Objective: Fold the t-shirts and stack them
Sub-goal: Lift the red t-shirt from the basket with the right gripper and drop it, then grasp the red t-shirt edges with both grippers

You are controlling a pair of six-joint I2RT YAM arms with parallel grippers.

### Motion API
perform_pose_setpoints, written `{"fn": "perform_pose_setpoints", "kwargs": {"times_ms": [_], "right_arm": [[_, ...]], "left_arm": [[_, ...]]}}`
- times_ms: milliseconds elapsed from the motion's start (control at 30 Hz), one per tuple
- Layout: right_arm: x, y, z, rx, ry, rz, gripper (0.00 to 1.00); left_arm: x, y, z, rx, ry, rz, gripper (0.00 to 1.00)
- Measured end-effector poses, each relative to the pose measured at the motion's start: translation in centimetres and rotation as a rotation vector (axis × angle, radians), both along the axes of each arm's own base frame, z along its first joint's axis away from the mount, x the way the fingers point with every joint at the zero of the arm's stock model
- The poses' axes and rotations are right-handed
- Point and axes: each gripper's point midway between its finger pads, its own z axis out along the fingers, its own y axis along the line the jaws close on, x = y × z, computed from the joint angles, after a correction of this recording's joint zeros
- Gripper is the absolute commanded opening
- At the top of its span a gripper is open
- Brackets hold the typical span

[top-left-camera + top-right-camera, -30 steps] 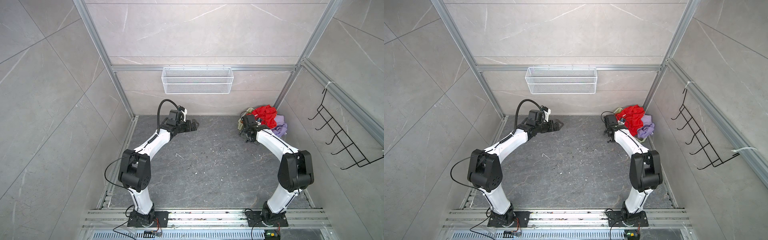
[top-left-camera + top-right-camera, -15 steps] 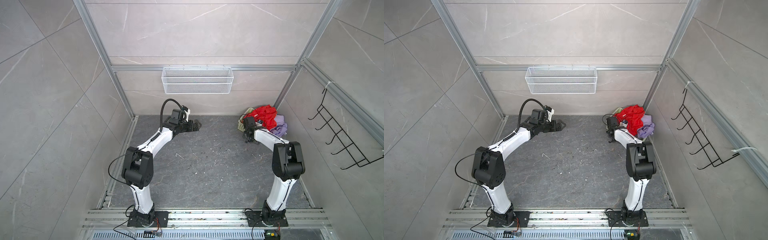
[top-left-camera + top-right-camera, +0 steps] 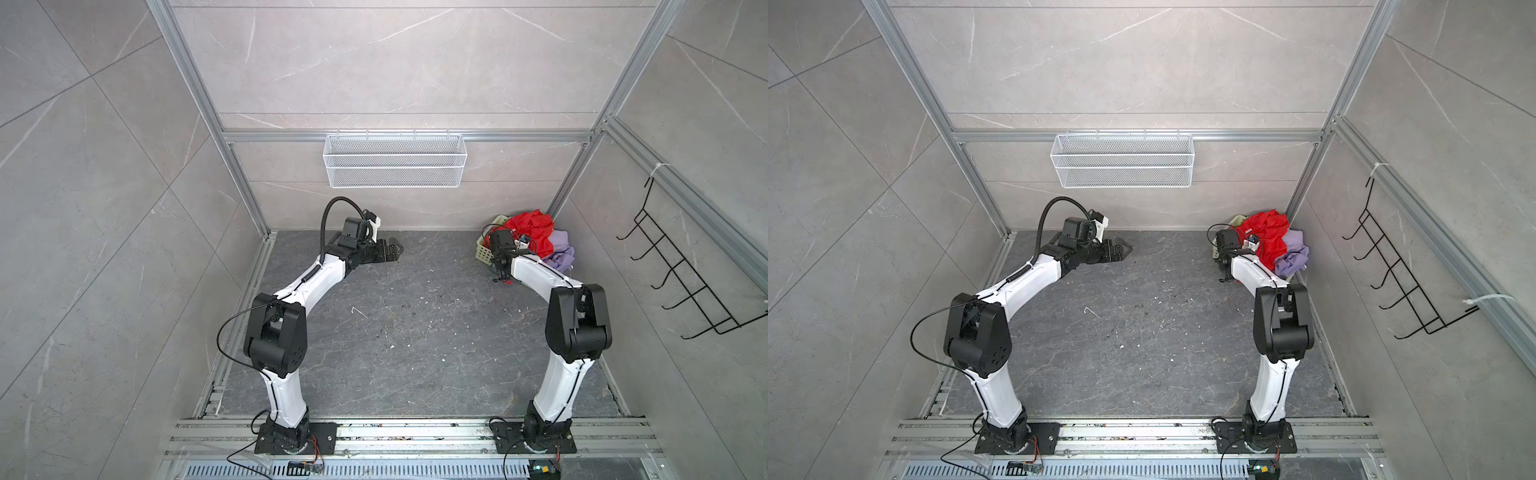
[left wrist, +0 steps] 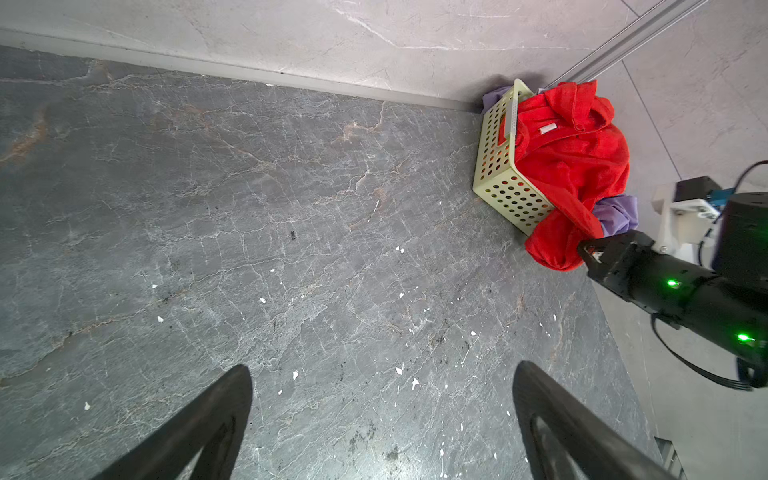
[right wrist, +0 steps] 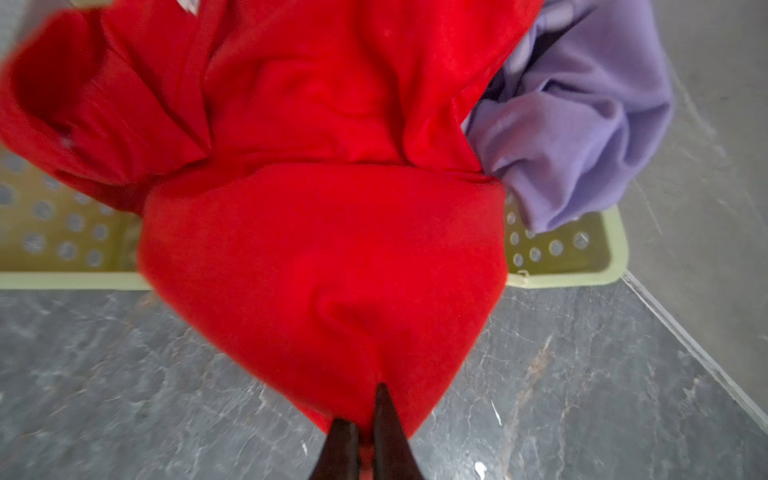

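On the grey surface, right tool pinches the red t-shirt; left tool gapes.

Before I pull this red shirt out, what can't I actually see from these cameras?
- Inside of the basket: mostly covered by the red t-shirt in every view; other contents unknown.
- The lilac t-shirt: mostly buried under the red one; collar and sleeves hidden.
- The right gripper: shut on the red t-shirt, but the right wrist view's bottom edge cuts off the fingers behind their tips; too small in both top views.
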Motion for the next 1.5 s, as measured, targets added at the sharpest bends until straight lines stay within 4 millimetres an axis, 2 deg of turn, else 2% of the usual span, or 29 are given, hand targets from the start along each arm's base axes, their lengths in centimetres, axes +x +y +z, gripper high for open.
{"fn": "perform_pose_setpoints", "kwargs": {"times_ms": [67,167,267,333,367,400,433,533,633,700,767,833,867,900,967,1033,1067,1133,1233,1267,1333,1500], "right_arm": [[-0.2,0.2,2.2,0.004,-0.037,0.015,0.01],[-0.2,0.7,8.7,0.001,-0.152,0.064,0.0],[-0.3,2.5,17.0,0.006,-0.317,0.155,0.0],[-0.7,4.8,23.2,0.024,-0.44,0.255,0.0],[-1.0,5.8,25.5,0.032,-0.488,0.297,0.0],[-1.5,7.6,28.8,0.049,-0.552,0.374,0.0],[-1.9,9.2,31.2,0.061,-0.601,0.434,0.0],[-4.0,15.5,38.0,0.122,-0.738,0.664,0.0],[-7.0,22.0,42.8,0.218,-0.844,0.902,0.0],[-8.4,24.7,44.0,0.283,-0.882,1.011,0.0],[-9.0,26.3,44.1,0.349,-0.894,1.078,0.0],[-8.7,26.9,42.7,0.385,-0.868,1.087,0.0],[-8.3,26.9,41.2,0.396,-0.836,1.075,0.02],[-8.0,26.8,39.8,0.399,-0.804,1.057,0.09],[-7.2,26.2,36.4,0.39,-0.723,0.994,0.49],[-6.0,24.2,32.6,0.335,-0.63,0.869,0.67],[-5.6,23.2,31.3,0.315,-0.596,0.814,0.67],[-5.0,19.8,28.1,0.266,-0.507,0.67,0.68],[-4.5,15.5,24.8,0.235,-0.436,0.5,0.68],[-4.5,14.8,23.9,0.236,-0.419,0.468,0.68],[-4.6,14.6,22.5,0.255,-0.394,0.444,0.67],[-4.5,17.2,18.9,0.366,-0.32,0.471,0.65]], "left_arm": [[0.0,0.0,0.0,-0.001,-0.003,0.0,1.0],[0.1,-0.1,0.0,-0.003,-0.008,0.0,1.0],[0.1,-0.1,-0.1,-0.005,-0.01,-0.001,1.0],[0.1,-0.1,0.0,-0.007,-0.014,-0.003,1.0],[0.2,-0.1,0.0,-0.009,-0.018,-0.002,1.0],[0.3,-0.2,0.1,-0.011,-0.023,-0.002,1.0],[0.3,-0.2,0.2,-0.013,-0.029,-0.002,1.0],[0.8,-0.2,0.6,-0.02,-0.054,0.009,1.0],[1.1,0.7,0.5,-0.024,-0.076,0.058,1.0],[0.9,1.7,0.0,-0.015,-0.08,0.105,1.0],[0.7,3.5,-0.3,0.009,-0.084,0.171,1.0],[0.5,6.0,-0.2,0.049,-0.102,0.258,1.0],[0.4,7.5,0.2,0.074,-0.121,0.314,1.0],[0.2,9.0,0.7,0.099,-0.138,0.368,1.0],[-0.5,12.4,2.4,0.147,-0.186,0.484,1.0],[-1.3,15.6,4.0,0.187,-0.228,0.594,1.0],[-1.7,17.0,4.7,0.204,-0.241,0.64,1.0],[-2.4,19.9,5.7,0.248,-0.258,0.737,1.0],[-3.2,22.8,5.8,0.313,-0.251,0.825,0.99],[-3.4,23.2,5.4,0.33,-0.244,0.833,0.99],[-3.8,23.4,4.3,0.36,-0.216,0.814,0.98],[-4.9,21.1,1.4,0.359,-0.112,0.657,0.91]]}}
